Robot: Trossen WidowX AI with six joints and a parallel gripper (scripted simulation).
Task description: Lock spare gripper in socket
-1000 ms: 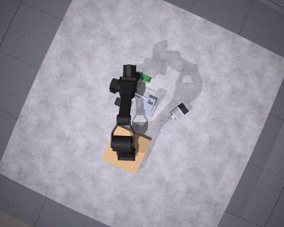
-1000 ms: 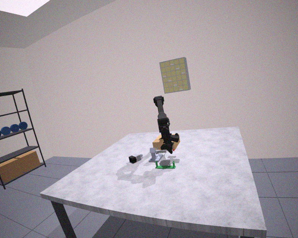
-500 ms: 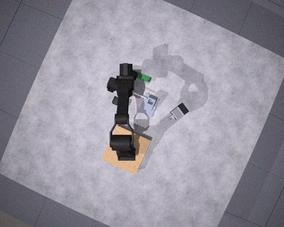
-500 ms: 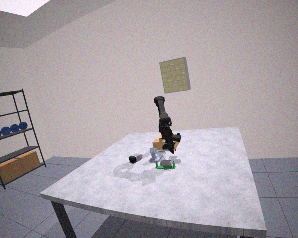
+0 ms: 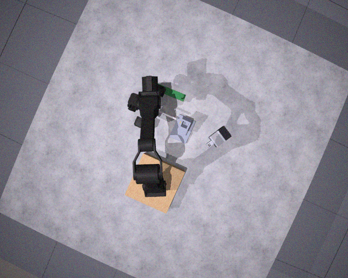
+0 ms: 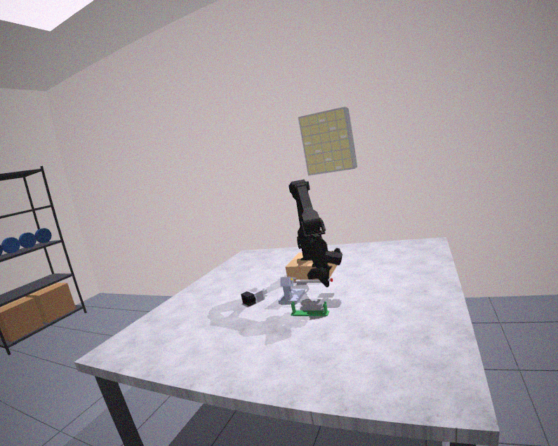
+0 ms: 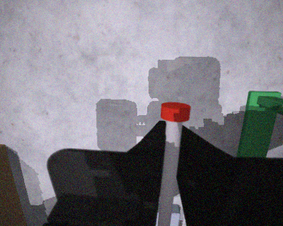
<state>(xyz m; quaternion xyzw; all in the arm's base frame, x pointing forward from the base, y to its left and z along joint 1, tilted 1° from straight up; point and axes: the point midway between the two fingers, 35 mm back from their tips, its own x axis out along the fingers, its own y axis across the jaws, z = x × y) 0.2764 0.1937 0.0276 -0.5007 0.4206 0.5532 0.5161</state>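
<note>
My gripper is shut on the lock pin, just below its red head. The pin lies about level above the table. Its far end points at the side of the pale blue mount; whether the tip is fully clear of the socket is too small to tell. In the top view the arm hides my fingers and the red head. The spare gripper, a light grey body with a black end, lies on the table away from the mount, its small spigot pointing away from the black end.
A green cradle with two upright posts stands on the table near the mount, beside my gripper. The arm's base is on a wooden block. A shelf rack stands beyond the table.
</note>
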